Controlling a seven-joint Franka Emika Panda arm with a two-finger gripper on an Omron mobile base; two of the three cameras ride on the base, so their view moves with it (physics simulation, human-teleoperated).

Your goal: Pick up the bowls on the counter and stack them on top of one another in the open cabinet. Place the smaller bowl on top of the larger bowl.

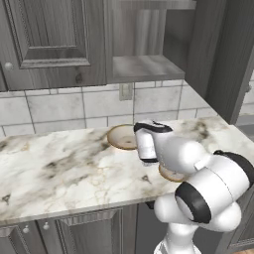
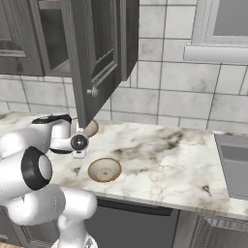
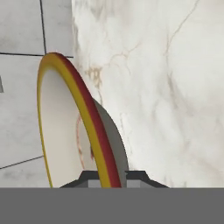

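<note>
Two cream, brown-rimmed round bowls sit on the white marble counter (image 1: 59, 168); gripper (image 3: 105, 177) is pinched tight on the wider bowl's (image 1: 121, 136) rim, prob. for lifting to the open grey cabinet (image 1: 146, 67), smaller bowl (image 2: 104, 169) nr the front edge.

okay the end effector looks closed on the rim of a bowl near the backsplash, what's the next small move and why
Probably lift straight up a little. The end effector pinches the rim of the larger bowl, which sits low at the counter, while the open cabinet shelf sits above; the smaller bowl waits nearby.
</note>
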